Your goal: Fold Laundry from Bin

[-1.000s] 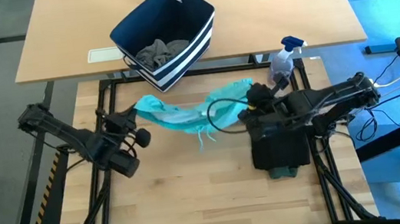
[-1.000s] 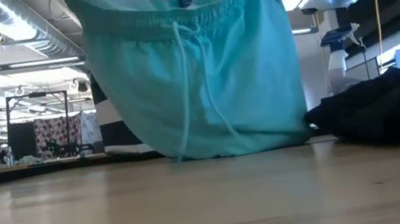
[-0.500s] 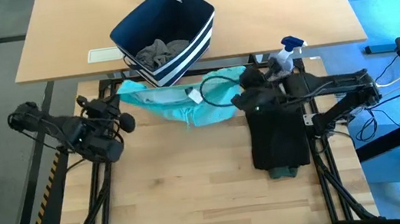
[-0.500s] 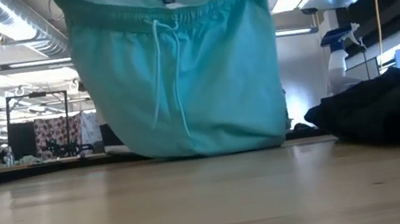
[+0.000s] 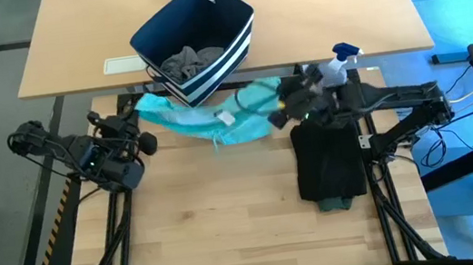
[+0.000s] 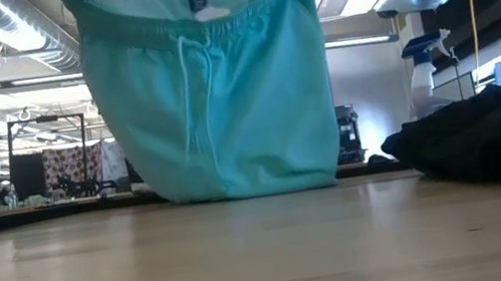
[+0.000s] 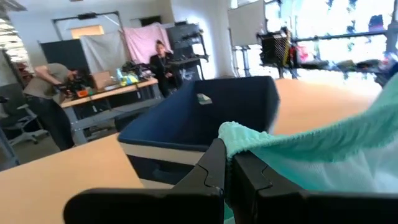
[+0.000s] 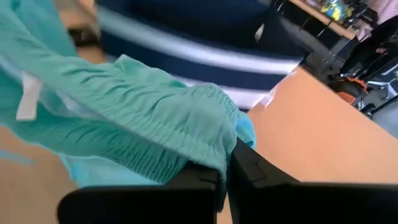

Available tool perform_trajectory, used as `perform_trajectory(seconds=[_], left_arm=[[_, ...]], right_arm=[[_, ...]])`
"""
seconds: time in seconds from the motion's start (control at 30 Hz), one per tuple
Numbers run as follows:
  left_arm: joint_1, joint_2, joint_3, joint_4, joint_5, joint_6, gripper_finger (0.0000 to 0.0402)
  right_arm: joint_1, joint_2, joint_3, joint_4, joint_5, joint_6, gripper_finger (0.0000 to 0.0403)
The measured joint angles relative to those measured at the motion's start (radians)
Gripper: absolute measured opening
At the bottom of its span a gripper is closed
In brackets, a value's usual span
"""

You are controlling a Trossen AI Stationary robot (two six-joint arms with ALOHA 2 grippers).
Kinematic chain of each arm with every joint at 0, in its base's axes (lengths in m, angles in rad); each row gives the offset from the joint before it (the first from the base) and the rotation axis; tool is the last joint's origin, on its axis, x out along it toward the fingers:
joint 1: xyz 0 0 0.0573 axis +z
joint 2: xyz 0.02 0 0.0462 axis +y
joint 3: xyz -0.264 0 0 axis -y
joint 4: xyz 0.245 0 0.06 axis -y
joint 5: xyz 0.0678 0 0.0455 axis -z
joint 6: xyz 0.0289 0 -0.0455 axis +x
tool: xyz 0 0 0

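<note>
Teal shorts [image 5: 212, 117] hang in the air, stretched between the two grippers, near the far edge of the wooden table [image 5: 229, 216]. The left gripper [image 5: 136, 118] is closed tight on the left end of the waistband. The right gripper [image 5: 281, 108] is closed tight on the right end. The cloth sags a bit in the middle, and a white tag shows there.

Just behind the shorts, on the far table [image 5: 339, 9], sits the bin [image 5: 196, 37]. It is dark blue with white stripes. A grey piece [image 5: 189, 62] lies inside it.

To the right, a folded black shirt [image 5: 328, 168] lies flat on the wooden table, on top of an olive-green piece [image 5: 335, 202] that peeks out at the near edge. A spray bottle [image 5: 338, 66] stands at the far right.

The low view shows the shorts [image 6: 215, 106] hanging straight down, with a white string at the front. The bottom hem looks close to the table, but I cannot tell if it touches. The high view does not show that.

The left wrist view shows the fingers [image 7: 214, 168] pinching a teal corner, with the bin [image 7: 205, 118] right ahead and people in the room far behind. The right wrist view shows the crinkly waistband [image 8: 155, 118] held in the fingers [image 8: 217, 177].
</note>
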Motion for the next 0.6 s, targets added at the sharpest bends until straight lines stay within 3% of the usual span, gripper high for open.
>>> perform_trajectory(seconds=[0.3, 0.6], left_arm=[[-0.120, 0.211, 0.000, 0.020, 0.272, -0.070, 0.0000], [-0.270, 0.593, 0.000, -0.099, 0.664, -0.377, 0.0000]], right_arm=[[0.212, 0.001, -0.282, -0.034, -0.025, 0.333, 0.0004], [0.422, 0.007, -0.647, 0.344, -0.163, 0.620, 0.0006]])
